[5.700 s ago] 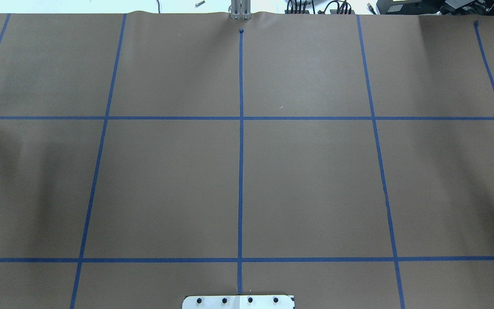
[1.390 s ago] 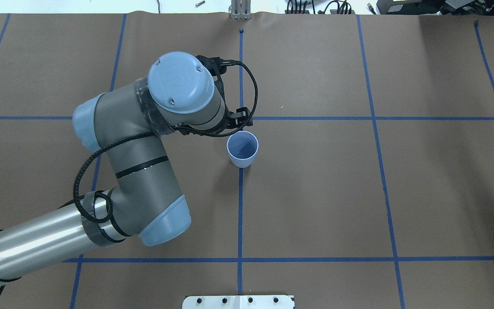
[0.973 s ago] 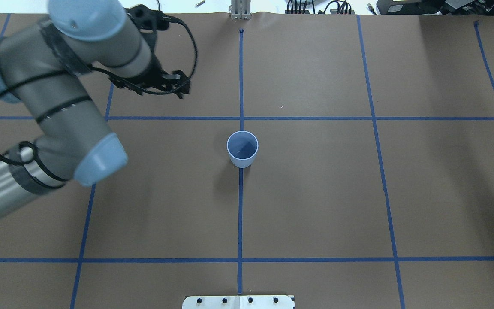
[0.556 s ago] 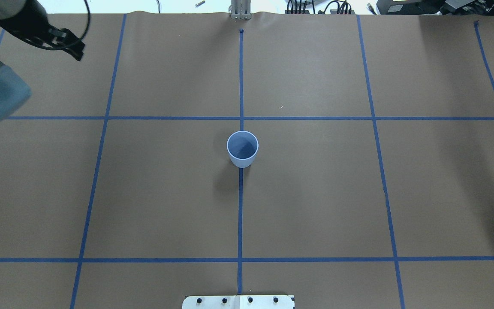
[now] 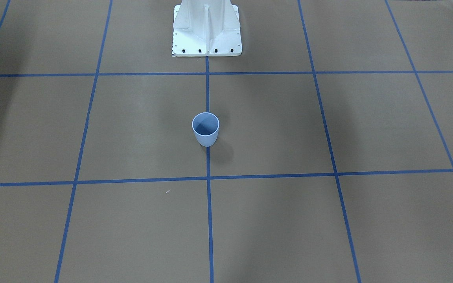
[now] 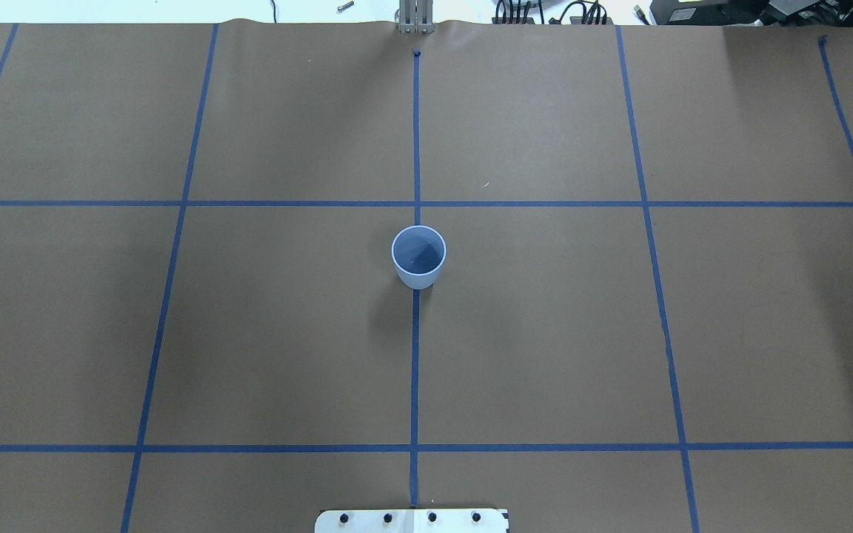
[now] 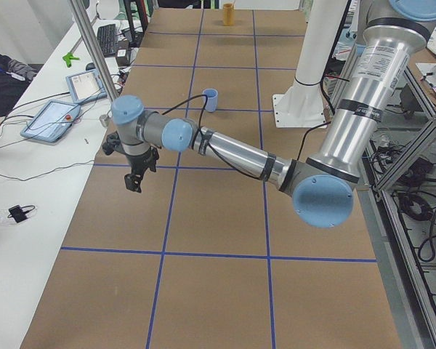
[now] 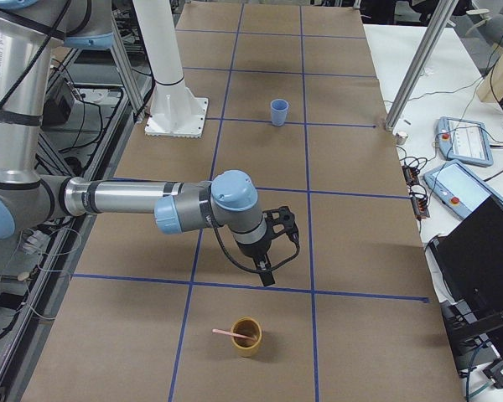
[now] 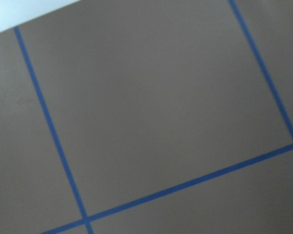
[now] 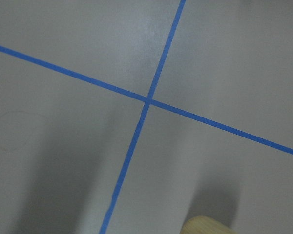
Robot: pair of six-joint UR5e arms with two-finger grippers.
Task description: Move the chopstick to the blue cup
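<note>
The right gripper hangs on the near arm of the right-side view, fingers pointing down over the table; it shows only from the side, so I cannot tell how wide its jaws stand or whether they hold anything; the left gripper hangs likewise over the operators' side of the table, and its jaws cannot be judged either; under the right gripper run crossing blue tape lines; just past them, nearer the table's end, stands a tan cup, near the gripper but apart from it; the chopstick leans in that tan cup, its pink end sticking out over the rim; the blue cup stands upright on the centre tape line at mid-table, well apart from both grippers and from the chopstick; behind it rises the white pedestal; a tablet lies on the side bench beside the left gripper.
</note>
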